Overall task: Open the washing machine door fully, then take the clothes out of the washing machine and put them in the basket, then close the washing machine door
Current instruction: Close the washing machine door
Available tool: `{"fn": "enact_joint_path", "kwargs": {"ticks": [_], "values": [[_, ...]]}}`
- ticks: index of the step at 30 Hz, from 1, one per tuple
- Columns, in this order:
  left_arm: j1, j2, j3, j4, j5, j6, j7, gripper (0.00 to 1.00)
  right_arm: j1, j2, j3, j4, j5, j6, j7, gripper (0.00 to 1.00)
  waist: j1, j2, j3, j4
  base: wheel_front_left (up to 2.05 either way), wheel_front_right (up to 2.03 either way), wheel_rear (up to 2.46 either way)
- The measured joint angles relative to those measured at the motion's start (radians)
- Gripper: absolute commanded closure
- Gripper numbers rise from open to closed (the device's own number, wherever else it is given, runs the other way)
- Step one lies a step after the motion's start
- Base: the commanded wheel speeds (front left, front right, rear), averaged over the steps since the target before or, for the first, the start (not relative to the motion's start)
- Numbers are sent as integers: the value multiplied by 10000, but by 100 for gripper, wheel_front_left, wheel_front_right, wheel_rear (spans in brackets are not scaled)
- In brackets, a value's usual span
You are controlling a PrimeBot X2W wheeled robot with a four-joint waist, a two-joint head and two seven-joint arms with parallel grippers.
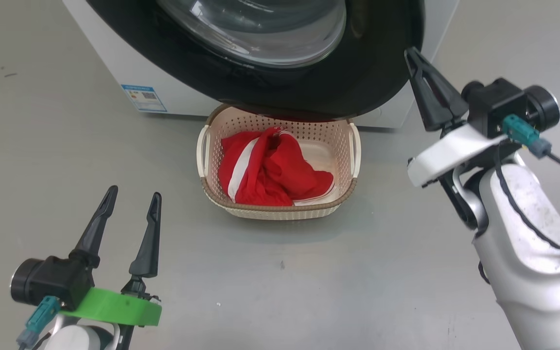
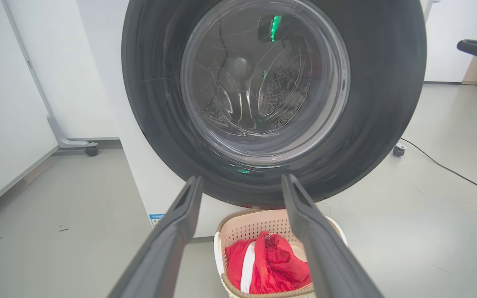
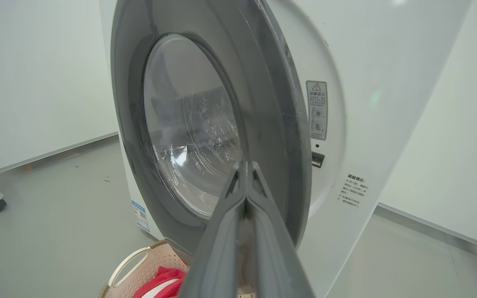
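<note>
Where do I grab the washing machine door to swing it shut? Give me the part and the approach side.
Grip the washing machine door by its black rim at the free edge, coming from the robot's right. That edge stands ajar from the washing machine front, so jaws could straddle it; the bulging glass offers no hold. The right gripper, shut, sits beside it.

The clothes [image 1: 265, 170] are showing bright red with white stripes. The basket [image 1: 280, 127] is showing cream perforated walls, a brown woven-look rim and white handles. The washing machine door [image 1: 358, 73] is gleaming glossy black around clear glass. The washing machine [image 1: 119, 63] is showing white, its label [image 1: 144, 98] blue. The floor [image 1: 280, 291] is looking plain grey.
</note>
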Motion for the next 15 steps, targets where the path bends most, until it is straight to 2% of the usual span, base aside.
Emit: {"fn": "enact_joint_path", "kwargs": {"ticks": [15], "values": [[-644, -140, -23, 73, 44, -148, -79, 0, -2244, 224, -121, 1620, 723, 224, 550, 100, 0, 0, 866, 576, 0, 0, 0]]}}
